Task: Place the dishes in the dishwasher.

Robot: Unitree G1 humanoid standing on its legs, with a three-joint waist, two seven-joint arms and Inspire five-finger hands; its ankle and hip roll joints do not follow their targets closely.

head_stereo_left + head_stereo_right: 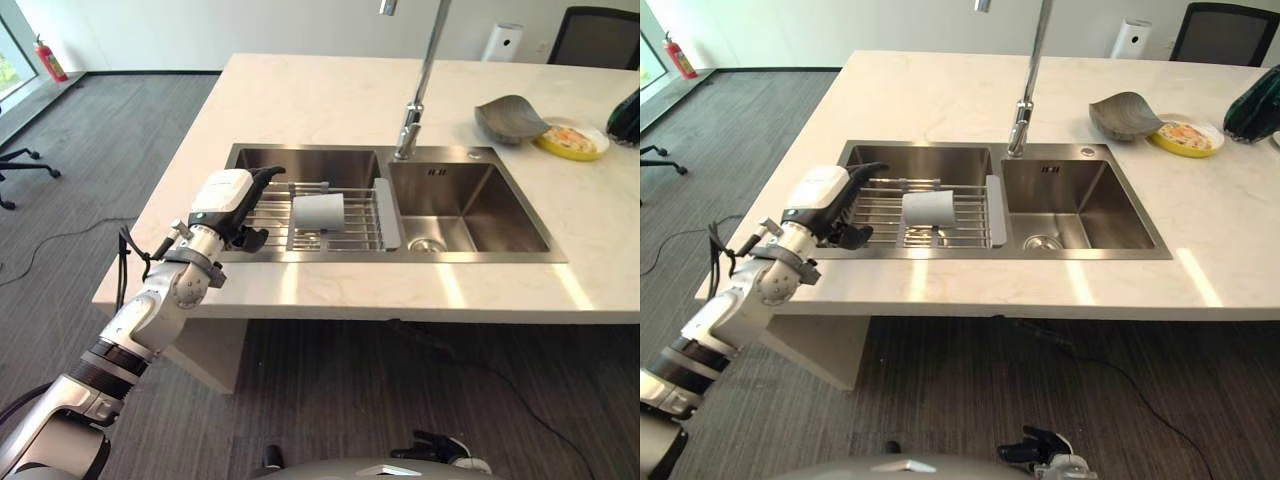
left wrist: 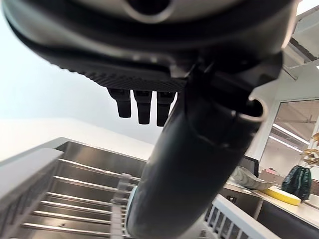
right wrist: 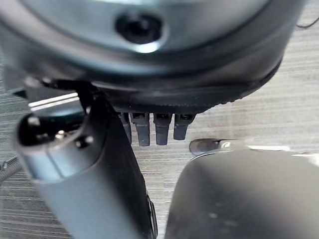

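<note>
Left hand open, empty, over rack; cup apparently untouched. Right hand relaxed, empty.

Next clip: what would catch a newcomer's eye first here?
The left hand, reaching over the wire rack in the double sink's left basin, just short of a pale cup lying on its side on the rack. Next, the tall faucet behind the sink, and the grey bowl beside a yellow plate on the counter's far right.
</note>
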